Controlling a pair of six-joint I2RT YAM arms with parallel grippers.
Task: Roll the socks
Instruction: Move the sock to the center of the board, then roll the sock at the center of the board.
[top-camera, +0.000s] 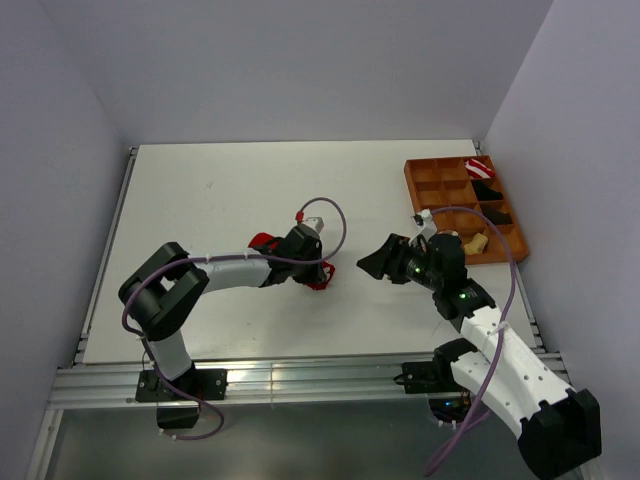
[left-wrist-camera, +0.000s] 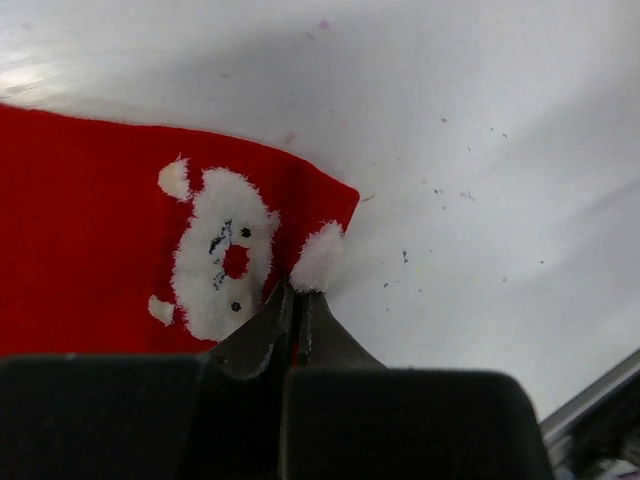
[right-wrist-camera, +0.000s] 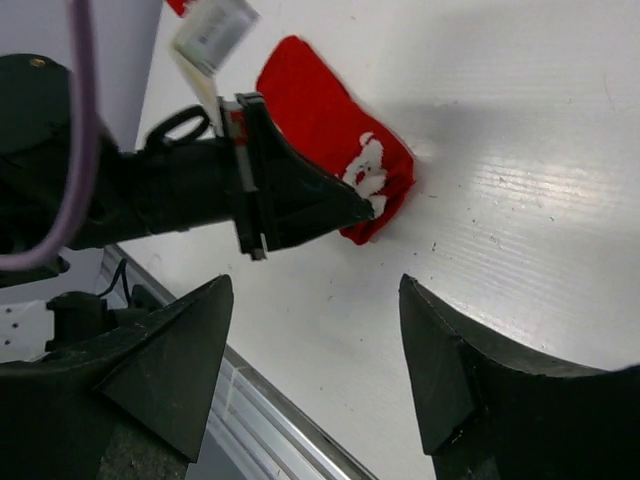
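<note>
White and smooth, the table (top-camera: 250, 200) fills the middle of the top view, its flat sheet bounded at the near edge by a ribbed aluminium rail (top-camera: 300, 380).

Two jointed arms in white and black shells reach over the table. The left arm (top-camera: 220, 270) stretches toward the middle of the table, and the right arm (top-camera: 490, 340) bends inward toward it. A thin lilac cable (top-camera: 335, 225) loops beside the left wrist.

At the far right sits a rigid orange tray (top-camera: 412, 185), rectangular and split by thin walls into small compartments. One far compartment holds a rolled red-and-white striped bundle (top-camera: 478, 168), and dark rolled bundles (top-camera: 487, 190) lie just beside it.

Near the table's middle, under the left wrist, lies the red sock (left-wrist-camera: 90, 220). It is soft, matte knit, spread flat on the table with a rounded end.

The right pincer (right-wrist-camera: 315, 285) hovers close by with its two black wedge-shaped fingers spread wide and nothing between them.

The left pincer (left-wrist-camera: 298, 300) tapers to a dark point. Its jaws are pressed together on the sock's edge, right beside a fluffy white tuft.

On the red sock, a white mark (left-wrist-camera: 225, 255) of fuzzy pile forms a small bearded face with black dot eyes and a red mouth.
</note>
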